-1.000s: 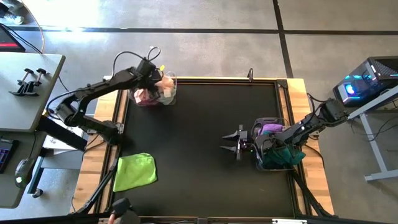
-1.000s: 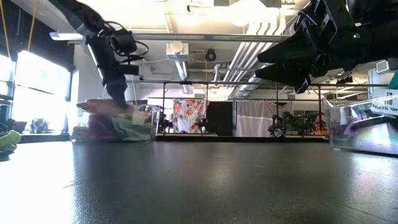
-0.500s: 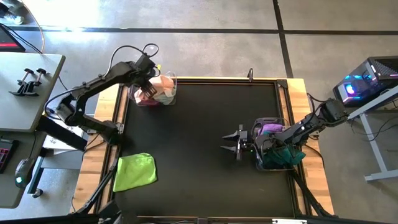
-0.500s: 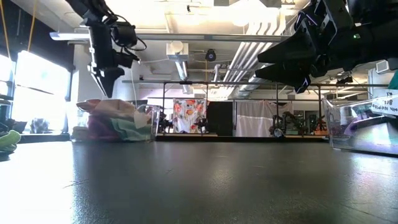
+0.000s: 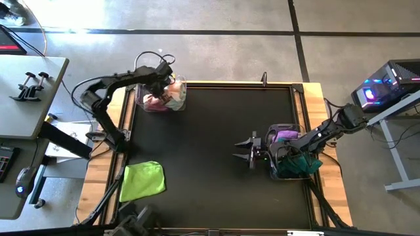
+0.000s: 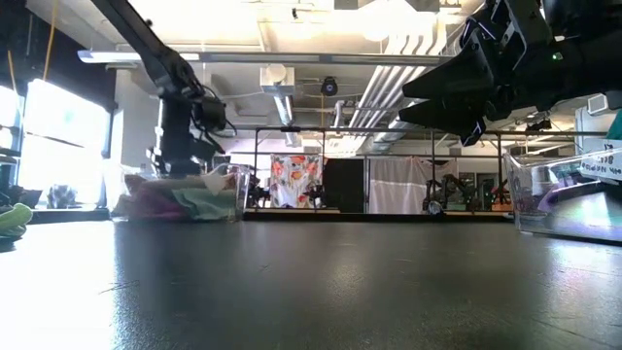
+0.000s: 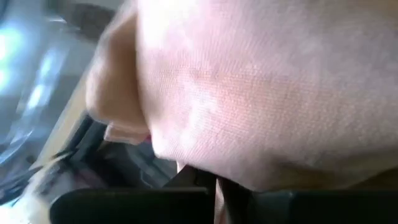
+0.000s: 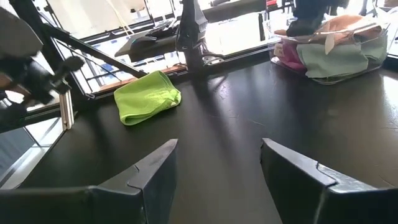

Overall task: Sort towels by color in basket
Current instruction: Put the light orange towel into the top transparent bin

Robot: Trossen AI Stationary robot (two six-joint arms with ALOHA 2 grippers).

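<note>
Left hand (image 5: 159, 87) back down in clear bin (image 5: 177, 105), upper left of high view; half second ago it hung raised above pile, fingers apart. Now fingers together, pinching peach towel (image 7: 261, 93), which fills left wrist view. Mint towel (image 8: 339, 59) and pink one (image 5: 152, 100) beside it in bin. Right hand (image 5: 244, 149) unmoved mid-right, over worktop (image 5: 210, 144), fingers wide apart, empty. Second bin (image 5: 289, 172) behind it: purple towel (image 5: 286, 136), teal towel (image 5: 300, 162). Lime towel (image 5: 142, 180) flat, lower left. Bin label in low view unreadable.

We were in a big workshop, maybe a robot lab: bare pipes (image 6: 408, 73) overhead, concrete floor (image 5: 216, 52), a glowing computer (image 5: 387, 82).
</note>
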